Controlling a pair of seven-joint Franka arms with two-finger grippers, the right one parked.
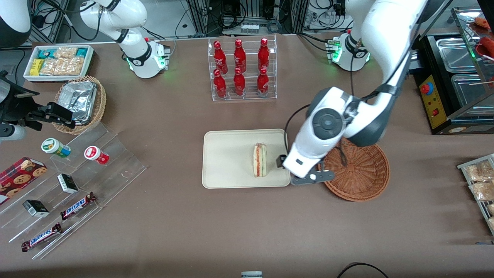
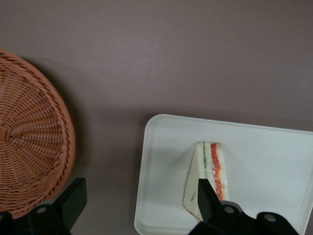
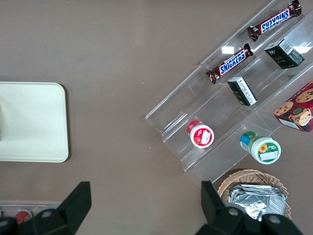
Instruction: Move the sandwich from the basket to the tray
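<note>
Sandwich [image 1: 259, 160] lies on the tray [image 1: 225, 158]; the gripper [image 2: 137, 205] hovers above, fingers [image 2: 73, 198] apart, touching nothing.

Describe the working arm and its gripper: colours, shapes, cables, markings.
The left arm has glossy white rounded shells with dark grey joint sections and a round grey cap at the wrist. Black cables run along it, and its base glows green. The gripper, above the table between tray and basket, has a white body and black fingers.

sandwich [image 1: 259, 160] lying on tray [image 1: 227, 162], on the end nearest basket [image 1: 362, 173]. gripper [image 1: 287, 170] above the tray edge between sandwich and basket, not touching the sandwich.
</note>
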